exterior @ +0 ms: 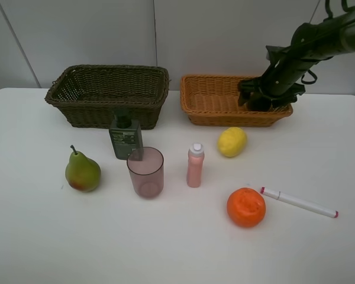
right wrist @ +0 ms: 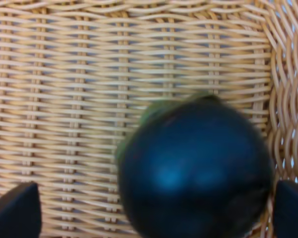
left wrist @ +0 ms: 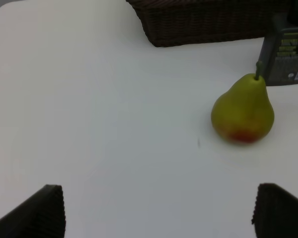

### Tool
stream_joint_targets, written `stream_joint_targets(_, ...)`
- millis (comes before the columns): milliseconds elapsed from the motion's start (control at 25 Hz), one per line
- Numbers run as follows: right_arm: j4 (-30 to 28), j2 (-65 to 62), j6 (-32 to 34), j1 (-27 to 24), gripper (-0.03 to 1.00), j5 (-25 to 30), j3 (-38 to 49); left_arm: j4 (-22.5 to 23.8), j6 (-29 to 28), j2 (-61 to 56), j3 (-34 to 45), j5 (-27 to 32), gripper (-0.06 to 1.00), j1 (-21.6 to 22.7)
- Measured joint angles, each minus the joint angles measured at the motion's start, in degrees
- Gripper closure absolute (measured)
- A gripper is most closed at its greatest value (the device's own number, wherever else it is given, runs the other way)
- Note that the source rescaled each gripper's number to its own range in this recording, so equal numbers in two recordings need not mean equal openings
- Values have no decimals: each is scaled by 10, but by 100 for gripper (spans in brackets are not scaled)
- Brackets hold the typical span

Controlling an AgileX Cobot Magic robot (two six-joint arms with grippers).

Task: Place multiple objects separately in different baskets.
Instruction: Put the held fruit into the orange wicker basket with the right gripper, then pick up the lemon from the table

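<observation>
My right gripper reaches down into the right end of the light orange-tan basket. In the right wrist view its fingers stand wide apart, open, over the basket's weave. A blurred dark green round fruit lies close to one finger and clear of the other. My left gripper is open over bare table, short of the pear. On the table stand the pear, pump bottle, pink cup, small pink bottle, lemon, orange and marker.
The dark brown-green basket stands empty at the back left, beside the orange-tan one; its corner shows in the left wrist view behind the pump bottle. The white table's back edge runs just behind both baskets.
</observation>
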Motion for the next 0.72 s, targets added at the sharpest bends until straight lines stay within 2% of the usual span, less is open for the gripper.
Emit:
stream_joint_targets(480,1,-11,1,0,-3,10,0,0,0,0,0,0,-6,0)
stream_joint_targets(720,4,-72,4,4,-3,82,-1,0,0,0,0,0,-6,0)
